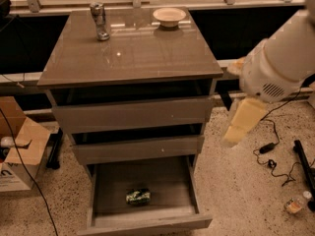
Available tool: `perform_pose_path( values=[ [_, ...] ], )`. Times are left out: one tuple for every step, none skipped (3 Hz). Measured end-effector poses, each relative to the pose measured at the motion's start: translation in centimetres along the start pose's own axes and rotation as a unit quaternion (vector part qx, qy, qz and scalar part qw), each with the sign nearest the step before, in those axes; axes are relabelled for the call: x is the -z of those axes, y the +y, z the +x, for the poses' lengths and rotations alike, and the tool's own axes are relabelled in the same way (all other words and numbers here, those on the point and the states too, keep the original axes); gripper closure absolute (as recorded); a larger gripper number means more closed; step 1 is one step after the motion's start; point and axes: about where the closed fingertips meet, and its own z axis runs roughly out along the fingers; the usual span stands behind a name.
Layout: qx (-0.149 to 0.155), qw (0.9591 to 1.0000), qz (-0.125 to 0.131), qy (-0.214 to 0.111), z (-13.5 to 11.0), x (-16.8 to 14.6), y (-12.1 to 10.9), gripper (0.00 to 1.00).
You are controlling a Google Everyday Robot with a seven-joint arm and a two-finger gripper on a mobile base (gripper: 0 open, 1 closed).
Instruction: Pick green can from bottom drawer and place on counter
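Note:
The green can (138,196) lies on its side on the floor of the bottom drawer (147,219), which is pulled open at the foot of the cabinet. The two narrower drawers above it are slightly ajar. The counter (133,53) is glossy grey-brown, with a silver can (100,21) and a cream bowl (169,16) at its far edge. My white arm comes in from the right. Its cream gripper end (240,123) hangs beside the cabinet's right side at middle-drawer height, well above and to the right of the can and holding nothing.
A cardboard box (22,149) stands on the floor left of the cabinet. Black cables (269,154), a black bar (304,165) and a small bottle (295,204) lie on the speckled floor at the right. A railing runs behind the counter.

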Motion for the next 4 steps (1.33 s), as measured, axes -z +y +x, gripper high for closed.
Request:
perform_pose_path(
  values=[
    [-0.004,0.9996,-0.001,-0.028,-0.2,-3.4,-0.5,0.00],
    [-0.014,0.9972,-0.036,-0.064,0.7,-8.7,-1.1,0.00],
    [-0.014,0.9972,-0.036,-0.064,0.7,-8.7,-1.1,0.00],
    [-0.036,0.9941,-0.064,-0.079,-0.1,-12.9,0.0,0.00]
  ],
)
